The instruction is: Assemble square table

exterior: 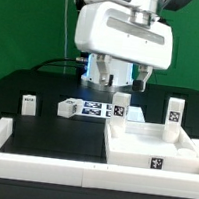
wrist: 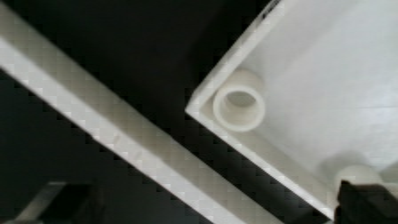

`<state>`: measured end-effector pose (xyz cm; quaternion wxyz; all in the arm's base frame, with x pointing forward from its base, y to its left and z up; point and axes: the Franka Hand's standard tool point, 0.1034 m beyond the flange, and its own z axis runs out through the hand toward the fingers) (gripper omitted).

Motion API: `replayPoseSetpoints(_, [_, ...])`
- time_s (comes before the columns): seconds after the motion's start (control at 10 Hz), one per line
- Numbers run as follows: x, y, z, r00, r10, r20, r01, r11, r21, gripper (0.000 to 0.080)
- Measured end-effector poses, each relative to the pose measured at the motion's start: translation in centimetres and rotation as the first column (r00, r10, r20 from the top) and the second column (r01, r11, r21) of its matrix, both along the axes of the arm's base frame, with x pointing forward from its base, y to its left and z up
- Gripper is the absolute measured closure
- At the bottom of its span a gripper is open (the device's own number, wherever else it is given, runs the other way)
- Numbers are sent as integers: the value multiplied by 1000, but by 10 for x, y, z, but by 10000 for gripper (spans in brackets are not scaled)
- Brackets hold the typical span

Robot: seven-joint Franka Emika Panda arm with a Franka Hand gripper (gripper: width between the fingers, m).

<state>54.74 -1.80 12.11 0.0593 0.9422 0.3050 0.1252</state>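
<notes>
The square table's white tray-like top (exterior: pixel 142 146) lies at the front of the exterior view's right, with a tag on its near edge. Two white tagged legs (exterior: pixel 120 105) (exterior: pixel 174 112) stand upright at its far corners. A third leg (exterior: pixel 68 107) lies on the black surface, and another (exterior: pixel 28 103) lies further to the exterior view's left. My gripper (exterior: pixel 118 78) hangs open above the top's near left corner, holding nothing. In the wrist view the gripper (wrist: pixel 205 205) looks down on a corner of the top (wrist: pixel 338 80) with its empty round socket (wrist: pixel 237 105). Only the dark fingertips (wrist: pixel 365 195) show.
The marker board (exterior: pixel 96 108) lies flat behind the top, under the arm. Long white wall bars (exterior: pixel 39 166) edge the black surface at the front and at the exterior view's left. One wall bar (wrist: pixel 89 110) runs beside the top's corner.
</notes>
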Motion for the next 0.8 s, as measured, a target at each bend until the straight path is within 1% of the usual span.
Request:
replayPoseSetpoints(0.1, [-11,-16,0,998,-57,-7,57,998,14,150])
replayPoseSetpoints(0.3, [-34,-57,1,979,-202,-22,202,978,46,150])
replayPoseSetpoints(0.4, [-47,-74,-4,954,-299,-39,301,951,73,150])
replayPoseSetpoints(0.5, [-55,-84,-10,914,-401,-60,405,908,102,150])
replayPoseSetpoints(0.6, [-52,-79,-9,894,-443,-62,448,887,116,150])
replayPoseSetpoints(0.7, [-52,-78,-9,869,-490,-67,495,860,128,150])
replayPoseSetpoints(0.8, [-52,-78,-9,861,-504,-69,509,851,131,150])
